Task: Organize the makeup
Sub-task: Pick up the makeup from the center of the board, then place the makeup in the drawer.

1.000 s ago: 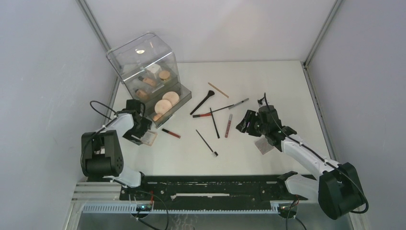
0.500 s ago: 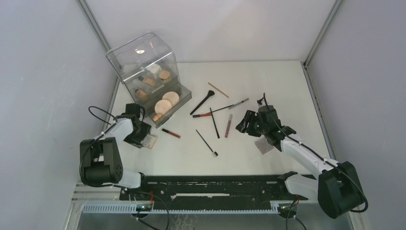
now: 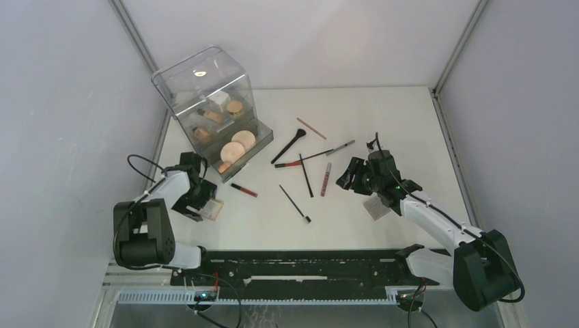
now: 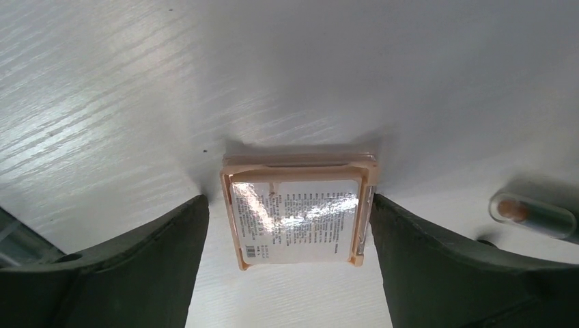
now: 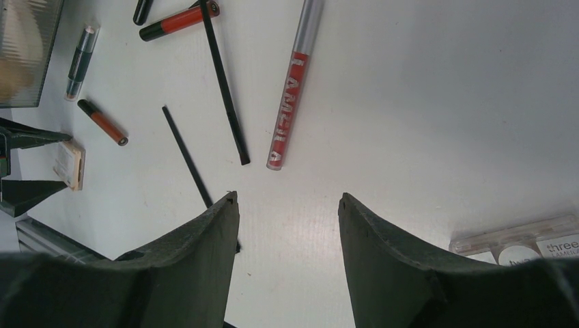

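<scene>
The bench (image 3: 389, 116) is a white laminate top, and the left wrist view shows a faint woodgrain in it. Pale grey wall panels (image 3: 61, 96) close it in on the left, far and right sides, with a metal post (image 3: 136, 41) at each far corner. A black rail (image 3: 300, 266) runs along the near edge between the 2 arm bases.

At the far left stands a clear organiser box (image 3: 198, 78). Its lower drawer (image 3: 252, 156) is pulled out, with 2 round tan compacts (image 3: 237, 145) lying in it. Loose makeup is scattered over the middle of the bench: a black brush (image 3: 289, 147), thin black sticks (image 3: 295, 203), a long red lip gloss tube (image 5: 292, 85) and a short red lip tube (image 3: 244, 190) just near of the drawer.

The left pincer (image 4: 287, 205) sits at the near left with its jaws spread, straddling a square peach compact (image 3: 213, 208) that lies flat on the bench, printed label up. A strip of bench shows between the compact and 1 finger. The other finger is just beside the compact's edge, and I cannot tell whether it touches.

The right pincer (image 5: 287, 205) hangs over bare bench right of the middle, jaws apart and holding nothing, with the lip gloss tube just beyond its fingertips. A clear palette (image 5: 526, 239) lies on the bench beside the right arm.
</scene>
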Controlling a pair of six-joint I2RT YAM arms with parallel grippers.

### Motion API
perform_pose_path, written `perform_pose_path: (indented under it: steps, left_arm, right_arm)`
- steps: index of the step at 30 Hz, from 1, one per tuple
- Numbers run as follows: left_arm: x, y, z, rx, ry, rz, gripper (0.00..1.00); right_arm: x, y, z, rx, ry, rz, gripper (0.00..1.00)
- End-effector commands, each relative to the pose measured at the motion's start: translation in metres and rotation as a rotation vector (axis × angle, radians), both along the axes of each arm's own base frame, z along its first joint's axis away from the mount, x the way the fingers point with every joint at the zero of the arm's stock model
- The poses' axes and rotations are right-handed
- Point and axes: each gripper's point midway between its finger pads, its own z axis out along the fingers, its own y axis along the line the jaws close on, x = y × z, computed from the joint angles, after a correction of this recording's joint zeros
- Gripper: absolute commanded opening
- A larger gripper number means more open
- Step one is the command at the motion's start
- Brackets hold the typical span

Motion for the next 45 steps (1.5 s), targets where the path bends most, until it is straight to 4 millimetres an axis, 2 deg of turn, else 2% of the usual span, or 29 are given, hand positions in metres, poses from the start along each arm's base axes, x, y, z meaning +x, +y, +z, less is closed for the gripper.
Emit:
perform_pose_path:
  steps: [1, 8, 13, 18, 22, 26, 29, 33, 38, 45]
  left_arm:
    - [-0.015, 0.002, -0.003, 0.01, 0.105, -0.001, 0.89]
    - [-0.012, -0.003, -0.009, -0.019, 0.099, -0.004, 0.75]
    - [0.001, 0.0, 0.016, 0.001, 0.008, -0.023, 0.72]
    - [0.008, 0.012, 0.066, 0.076, -0.089, -0.039, 0.73]
    - [0.015, 0.019, 0.118, 0.136, -0.226, -0.08, 0.73]
    - [0.038, 0.007, 0.178, 0.159, -0.461, -0.157, 0.73]
    - [0.061, -0.012, 0.202, 0.159, -0.574, -0.21, 0.73]
    - [0.092, -0.039, 0.215, 0.131, -0.639, -0.311, 0.72]
    - [0.129, -0.065, 0.227, 0.18, -0.702, -0.42, 0.72]
    - [0.162, -0.067, 0.218, 0.276, -0.751, -0.471, 0.72]
  right_arm:
    - [0.007, 0.004, 0.013, 0.025, -0.051, -0.009, 0.63]
    - [0.006, 0.003, 0.015, 0.021, -0.056, -0.012, 0.63]
    - [0.004, 0.0, 0.016, 0.012, -0.06, -0.015, 0.63]
    - [0.004, 0.0, 0.016, 0.011, -0.06, -0.017, 0.63]
    - [0.005, 0.0, 0.016, 0.01, -0.06, -0.02, 0.63]
    - [0.007, 0.003, 0.016, 0.023, -0.061, -0.013, 0.63]
    - [0.009, 0.008, 0.017, 0.047, -0.06, -0.005, 0.63]
    - [0.006, 0.009, 0.02, 0.053, -0.064, -0.008, 0.63]
    - [0.0, 0.0, 0.023, 0.019, -0.068, -0.029, 0.63]
    - [-0.006, -0.011, 0.03, 0.002, -0.078, -0.066, 0.63]
